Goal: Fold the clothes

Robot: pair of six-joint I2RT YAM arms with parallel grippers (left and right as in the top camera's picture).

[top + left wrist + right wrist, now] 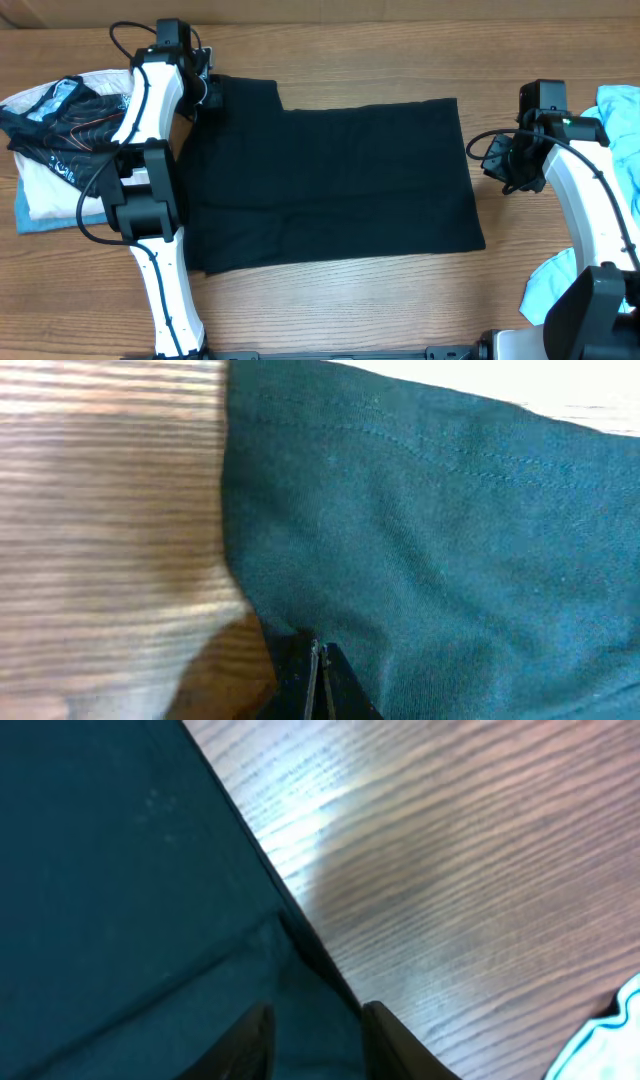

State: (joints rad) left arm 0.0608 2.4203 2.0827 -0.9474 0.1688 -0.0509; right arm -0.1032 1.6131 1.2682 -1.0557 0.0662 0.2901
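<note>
Shirt: a black shirt (330, 185) lies flat on the table (350, 310) and fills its middle. One sleeve shows at the far left corner.
Long axis: it runs left to right across the table, from one arm to the other.
Left gripper: the left gripper (315, 665) sits at the far left corner by the sleeve. Its fingers are pressed together right at the cloth's edge and seem to pinch a fold of it, though little of the tips shows in the wrist view.
Right gripper: the right gripper (318, 1042) is at the shirt's right edge, about halfway along. Its fingers stand apart well above the cloth, gripping nothing.
Key relation: the shirt stretches away from each gripper toward the other, so a lifted edge would likely be carried inward over the shirt's body.
Nearer arm: the left for the sleeve, the right for the right edge.
Hidden: from above, the left arm covers the shirt's left edge. The collar cannot be made out.
Hard to tell: from overhead the right gripper looks just off the cloth, yet its wrist view shows cloth below the fingers.
Nearby: a pile (60, 130) of garments lies left of the left arm and blue cloth (620, 110) lies at the right, both apart from the shirt.
</note>
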